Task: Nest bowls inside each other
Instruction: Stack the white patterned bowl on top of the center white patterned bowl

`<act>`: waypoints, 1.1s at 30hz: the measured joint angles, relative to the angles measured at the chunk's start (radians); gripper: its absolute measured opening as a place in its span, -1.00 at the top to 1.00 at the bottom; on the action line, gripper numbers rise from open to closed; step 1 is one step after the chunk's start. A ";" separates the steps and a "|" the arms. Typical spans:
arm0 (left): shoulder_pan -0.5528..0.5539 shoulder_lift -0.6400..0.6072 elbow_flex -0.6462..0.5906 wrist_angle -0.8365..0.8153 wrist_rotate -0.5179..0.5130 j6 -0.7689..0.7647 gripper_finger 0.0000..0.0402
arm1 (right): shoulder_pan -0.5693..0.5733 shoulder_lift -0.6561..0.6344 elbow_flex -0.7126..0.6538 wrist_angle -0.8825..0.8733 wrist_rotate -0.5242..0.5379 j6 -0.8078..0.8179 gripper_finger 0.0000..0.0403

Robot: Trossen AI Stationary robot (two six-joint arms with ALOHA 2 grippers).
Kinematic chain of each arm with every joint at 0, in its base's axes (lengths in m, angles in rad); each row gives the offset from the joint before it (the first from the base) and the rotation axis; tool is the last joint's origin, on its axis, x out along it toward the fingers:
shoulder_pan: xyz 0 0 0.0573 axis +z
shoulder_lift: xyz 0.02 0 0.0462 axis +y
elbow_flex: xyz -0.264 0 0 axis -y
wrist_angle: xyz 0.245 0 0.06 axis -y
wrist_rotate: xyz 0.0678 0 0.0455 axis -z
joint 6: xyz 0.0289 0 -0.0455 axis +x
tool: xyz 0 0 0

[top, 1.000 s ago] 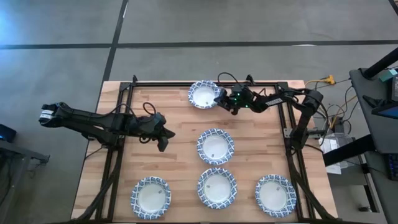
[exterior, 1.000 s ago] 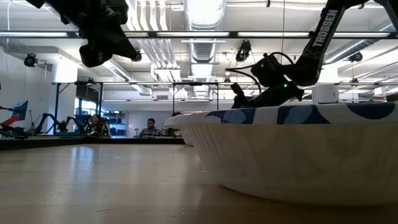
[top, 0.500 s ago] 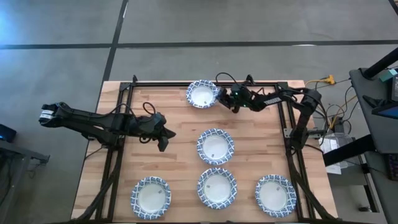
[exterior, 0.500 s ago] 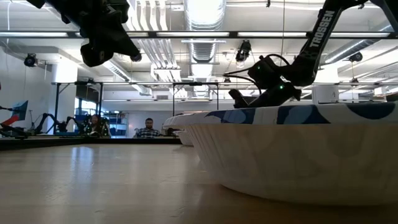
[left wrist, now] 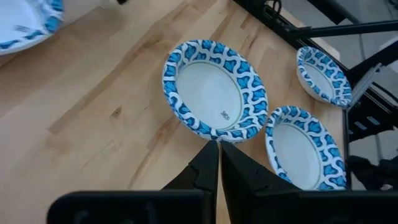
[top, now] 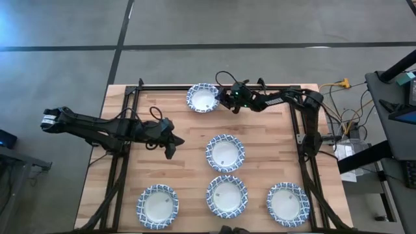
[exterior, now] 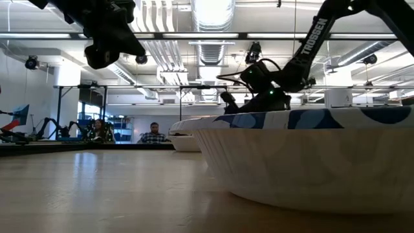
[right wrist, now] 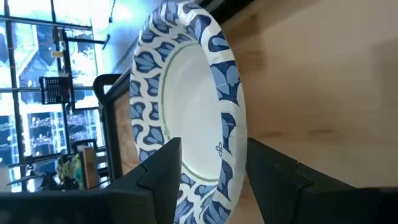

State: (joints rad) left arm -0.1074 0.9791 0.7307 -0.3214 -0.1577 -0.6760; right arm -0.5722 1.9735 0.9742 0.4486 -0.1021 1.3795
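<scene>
Blue-and-white patterned paper bowls lie on my pale wooden surface (top: 260, 140) in the high view: one at the far edge (top: 202, 98), one mid-table (top: 225, 152), three along the near edge (top: 157, 205) (top: 226, 195) (top: 287, 203). My right gripper (top: 223, 99) sits at the far bowl's rim; my left gripper (top: 170, 151) hovers left of centre. The low view fills with one near bowl (exterior: 310, 155). From the left wrist, my jaws are pressed together. From the right wrist, spread jaws straddle the far bowl's rim (right wrist: 224, 112).
</scene>
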 joint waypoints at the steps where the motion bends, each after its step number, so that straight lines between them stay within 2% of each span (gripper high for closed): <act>1: 0.000 0.000 0.001 0.000 0.006 0.000 0.99 | 0.001 0.011 0.018 -0.002 -0.004 -0.002 0.18; 9: -0.006 0.000 0.002 0.007 0.010 -0.001 0.99 | 0.009 0.025 0.119 -0.192 -0.009 -0.136 0.41; 20: -0.006 0.002 0.000 0.008 0.009 0.001 0.99 | 0.014 0.041 0.151 -0.206 -0.004 -0.147 0.83; 28: -0.006 0.002 0.000 0.008 0.009 0.002 0.99 | 0.017 0.025 0.151 -0.206 -0.052 -0.153 0.87; 33: -0.006 0.002 -0.001 0.007 0.009 0.009 0.99 | 0.020 -0.043 0.137 -0.209 -0.055 -0.193 0.87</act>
State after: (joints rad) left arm -0.1135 0.9810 0.7302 -0.3145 -0.1490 -0.6666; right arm -0.5518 1.9309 1.1112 0.2399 -0.1569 1.1861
